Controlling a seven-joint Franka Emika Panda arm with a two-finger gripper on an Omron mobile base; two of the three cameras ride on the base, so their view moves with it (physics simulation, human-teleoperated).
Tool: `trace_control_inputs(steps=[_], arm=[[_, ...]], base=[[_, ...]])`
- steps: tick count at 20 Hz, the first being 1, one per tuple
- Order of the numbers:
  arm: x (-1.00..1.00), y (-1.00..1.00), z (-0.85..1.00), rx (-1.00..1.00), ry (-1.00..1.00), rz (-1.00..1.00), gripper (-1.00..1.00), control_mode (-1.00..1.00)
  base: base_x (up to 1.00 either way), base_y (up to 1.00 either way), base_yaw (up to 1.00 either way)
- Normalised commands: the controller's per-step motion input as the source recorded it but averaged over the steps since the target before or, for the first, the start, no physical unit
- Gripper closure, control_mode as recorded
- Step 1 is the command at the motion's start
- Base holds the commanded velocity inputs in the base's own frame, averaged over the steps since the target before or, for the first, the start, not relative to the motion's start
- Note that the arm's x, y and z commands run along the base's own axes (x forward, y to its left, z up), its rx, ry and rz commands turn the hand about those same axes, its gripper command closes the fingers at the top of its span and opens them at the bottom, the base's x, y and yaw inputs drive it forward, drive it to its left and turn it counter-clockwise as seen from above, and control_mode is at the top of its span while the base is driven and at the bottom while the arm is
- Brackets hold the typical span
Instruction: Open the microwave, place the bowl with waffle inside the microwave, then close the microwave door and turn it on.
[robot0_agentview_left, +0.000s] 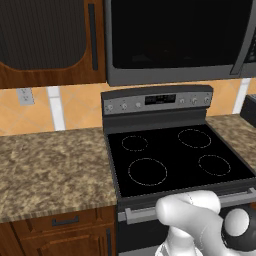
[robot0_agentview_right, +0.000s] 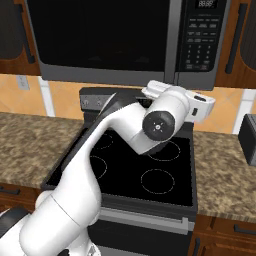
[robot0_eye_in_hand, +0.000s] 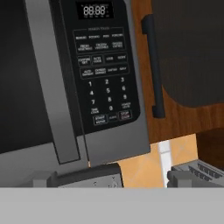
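Nothing is held in the wide-spread claw; ahead and up-left, the microwave door (robot0_eye_in_hand: 22, 78) is shut, its handle (robot0_eye_in_hand: 52, 83) running lengthwise, slightly tilted.

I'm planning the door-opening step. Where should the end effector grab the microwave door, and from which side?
Take the microwave door by its handle, the long grey bar running down its right edge beside the keypad. Come at it straight from the front with the jaws spanning the bar's width. The door looks shut, so the handle is likely the only graspable part.
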Motion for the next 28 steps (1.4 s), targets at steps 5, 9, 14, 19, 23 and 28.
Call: trace_control_inputs(steps=[5,9,14,19,23,28], arm=[[0.00,-0.21,0.00,0.00,0.00,0.00,-1.00,-1.00],[0.09,-0.07,0.03,0.00,0.00,0.04,-1.00,-1.00],[0.23,0.00,0.00,0.00,0.00,0.17,-1.00,-1.00],[0.35,-0.09,0.00,0.00,0.00,0.12,-1.00,-1.00],[0.19,-0.14,0.00,0.00,0.00,0.00,-1.00,-1.00],[0.12,-0.04,0.00,0.00,0.00,-0.01,-1.00,-1.00]], base=[[0.00,0.00,0.00],[0.00,0.00,0.00],[0.00,0.00,0.00],[0.00,0.00,0.00],[0.00,0.00,0.00],[0.00,0.00,0.00]])
